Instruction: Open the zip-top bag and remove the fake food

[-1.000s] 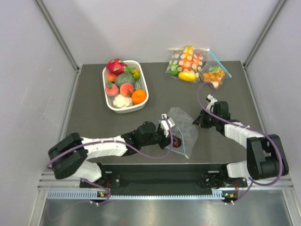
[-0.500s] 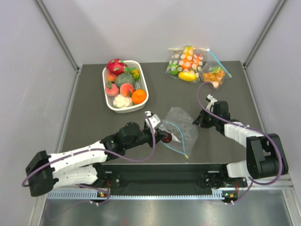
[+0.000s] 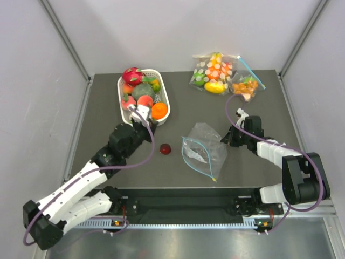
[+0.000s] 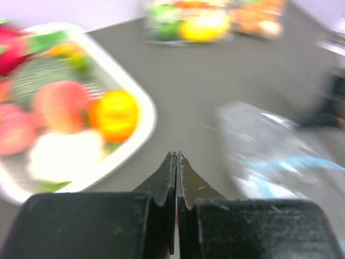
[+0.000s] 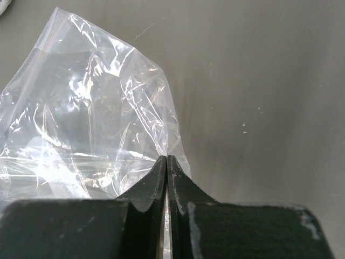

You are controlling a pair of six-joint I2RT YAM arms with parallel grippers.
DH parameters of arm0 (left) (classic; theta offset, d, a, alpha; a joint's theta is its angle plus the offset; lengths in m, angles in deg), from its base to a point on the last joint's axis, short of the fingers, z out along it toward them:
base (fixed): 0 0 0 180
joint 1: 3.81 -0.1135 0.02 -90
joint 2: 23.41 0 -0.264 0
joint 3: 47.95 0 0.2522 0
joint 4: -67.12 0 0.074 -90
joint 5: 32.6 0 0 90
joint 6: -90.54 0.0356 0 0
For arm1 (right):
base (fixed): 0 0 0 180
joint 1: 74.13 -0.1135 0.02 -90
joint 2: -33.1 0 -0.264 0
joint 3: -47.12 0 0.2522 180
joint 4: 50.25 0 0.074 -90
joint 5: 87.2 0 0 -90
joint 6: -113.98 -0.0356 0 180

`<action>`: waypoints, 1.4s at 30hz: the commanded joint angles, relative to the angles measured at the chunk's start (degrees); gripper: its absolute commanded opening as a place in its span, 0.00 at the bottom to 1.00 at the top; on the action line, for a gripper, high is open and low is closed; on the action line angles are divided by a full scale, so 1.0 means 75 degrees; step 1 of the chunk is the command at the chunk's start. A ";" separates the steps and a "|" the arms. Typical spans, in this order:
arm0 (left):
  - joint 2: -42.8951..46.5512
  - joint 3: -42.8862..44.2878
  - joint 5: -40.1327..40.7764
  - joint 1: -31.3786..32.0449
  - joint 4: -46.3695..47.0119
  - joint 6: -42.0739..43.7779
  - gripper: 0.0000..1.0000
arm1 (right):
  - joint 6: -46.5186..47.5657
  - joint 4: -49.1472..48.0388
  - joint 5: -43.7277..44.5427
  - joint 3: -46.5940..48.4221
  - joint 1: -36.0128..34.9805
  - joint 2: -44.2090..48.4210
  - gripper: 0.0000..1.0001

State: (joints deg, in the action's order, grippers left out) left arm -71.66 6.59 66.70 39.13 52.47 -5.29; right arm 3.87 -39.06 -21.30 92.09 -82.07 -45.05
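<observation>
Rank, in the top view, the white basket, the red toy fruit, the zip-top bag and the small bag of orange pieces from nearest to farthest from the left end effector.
1. white basket, right beside the left end effector
2. red toy fruit, on the table, centre
3. zip-top bag, right of the fruit
4. small bag of orange pieces, far right

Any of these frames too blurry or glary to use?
Left wrist: heavily blurred, with the basket and zip-top bag smeared and only the left gripper sharp. Right wrist: in focus, with small bright glints on the bag's crinkles but no washout. Top external: sharp and evenly lit, with soft shadows only.
</observation>
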 commanded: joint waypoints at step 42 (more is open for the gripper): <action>-0.1863 -0.0750 0.1947 0.2607 -0.2847 -0.5176 0.93 | 0.0151 -0.0396 -0.0232 0.0106 0.0133 0.0318 0.00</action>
State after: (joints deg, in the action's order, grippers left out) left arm -84.43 -0.91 78.41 58.43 29.74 -42.18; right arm 4.04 -40.09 -22.24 92.09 -81.83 -44.76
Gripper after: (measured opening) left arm 0.928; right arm 0.004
